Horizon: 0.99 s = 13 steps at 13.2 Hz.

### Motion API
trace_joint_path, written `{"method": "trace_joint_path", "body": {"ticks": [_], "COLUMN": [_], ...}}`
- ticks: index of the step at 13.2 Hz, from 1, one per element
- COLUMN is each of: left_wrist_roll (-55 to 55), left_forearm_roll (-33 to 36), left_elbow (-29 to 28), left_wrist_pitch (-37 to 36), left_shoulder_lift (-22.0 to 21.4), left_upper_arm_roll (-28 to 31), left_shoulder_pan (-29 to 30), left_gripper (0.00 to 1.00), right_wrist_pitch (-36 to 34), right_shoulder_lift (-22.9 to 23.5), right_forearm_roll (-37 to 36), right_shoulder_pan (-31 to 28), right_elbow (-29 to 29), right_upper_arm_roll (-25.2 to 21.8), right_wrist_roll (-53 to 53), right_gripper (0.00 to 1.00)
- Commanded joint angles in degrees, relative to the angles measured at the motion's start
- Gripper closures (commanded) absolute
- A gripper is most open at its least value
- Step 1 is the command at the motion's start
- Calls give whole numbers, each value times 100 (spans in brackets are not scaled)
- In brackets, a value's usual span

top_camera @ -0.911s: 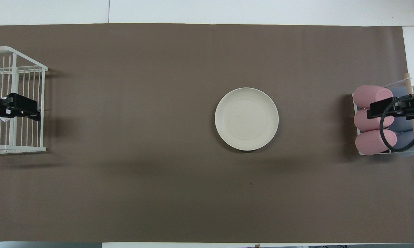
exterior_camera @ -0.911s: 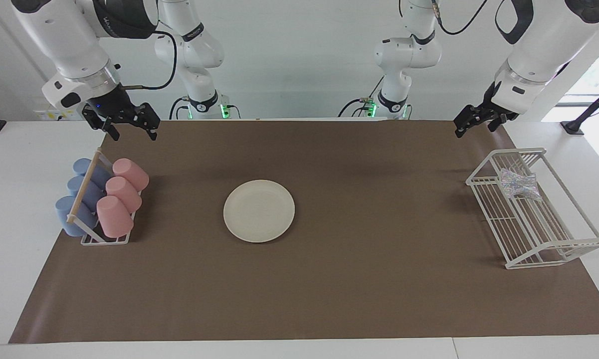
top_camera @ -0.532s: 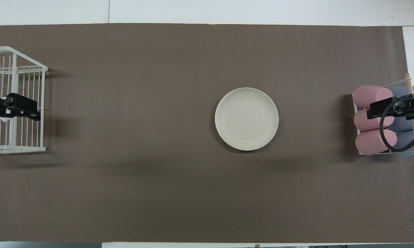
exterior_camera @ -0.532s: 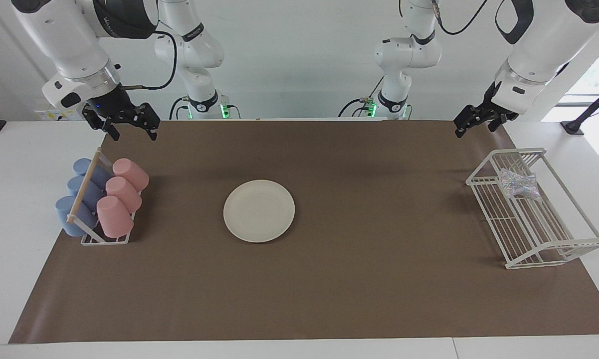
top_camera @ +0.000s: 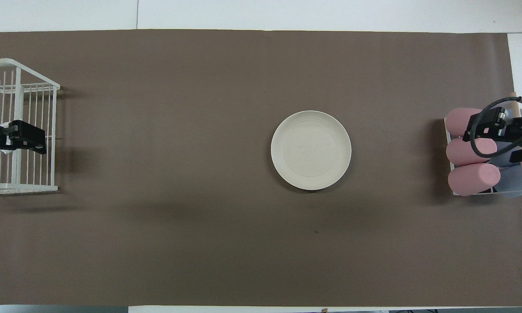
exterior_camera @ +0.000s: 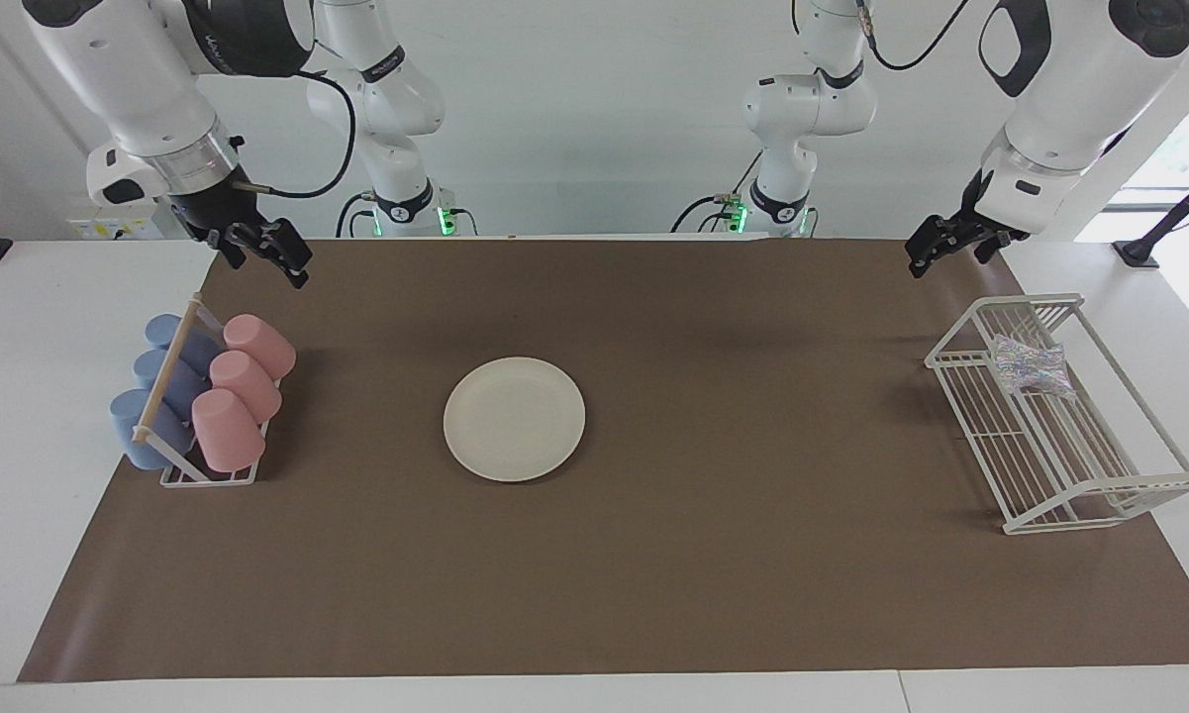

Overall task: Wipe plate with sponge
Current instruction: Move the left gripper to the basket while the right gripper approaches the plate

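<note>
Reaching into the white rack (exterior_camera: 1059,426) at the right of the frame for the sponge (exterior_camera: 1030,365) could go wrong, because the left claw (exterior_camera: 950,248) might snag on the wires. Both claws hang wide and hold nothing, the right claw (exterior_camera: 257,253) at the upper left above the cups (exterior_camera: 228,396). Nothing blocks the plate (exterior_camera: 514,419), sitting mid-frame on the bench (exterior_camera: 653,574).

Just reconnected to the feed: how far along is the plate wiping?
Nothing looks done. The crinkly silvery sponge lies in the white wire rack; the round cream-white plate sits untouched mid-table. Both grippers, left and right, hang empty, jaws open. Left: fetch sponge, then wipe.
</note>
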Motion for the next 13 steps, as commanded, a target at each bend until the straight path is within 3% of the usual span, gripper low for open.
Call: {"method": "trace_joint_path", "body": {"ticks": [1,5,8,10,13], "left_wrist_roll": [-240,-258,-423,-1161,-1172], "left_forearm_roll": [792,2513,3253,3493,4176], "left_elbow": [-449,-600,-1151,-1390,-1435], "left_wrist_pitch": [359,640,1122,1369,1432], "left_shoulder_lift": [-43,790,810,871,1064], "left_upper_arm_roll": [11,10,28,28,28], "left_shoulder_pan": [-251,-523,-444,-322,-321], "left_gripper": [0,0,0,0,0], "right_wrist_pitch": [-305,-350,-359,-368,-367], "right_shoulder_lift": [-96,-113,-139,-157,-157], "right_forearm_roll": [4,22,13,13,188], "right_shoulder_pan": [-56,23,76,93,522], "right_elbow": [-80,-107,-133,-186,-72], "right_upper_arm_roll": [56,100,162,162,241], "right_wrist_roll": [1887,4177,4340,4444,5346], "right_gripper": [0,0,0,0,0]}}
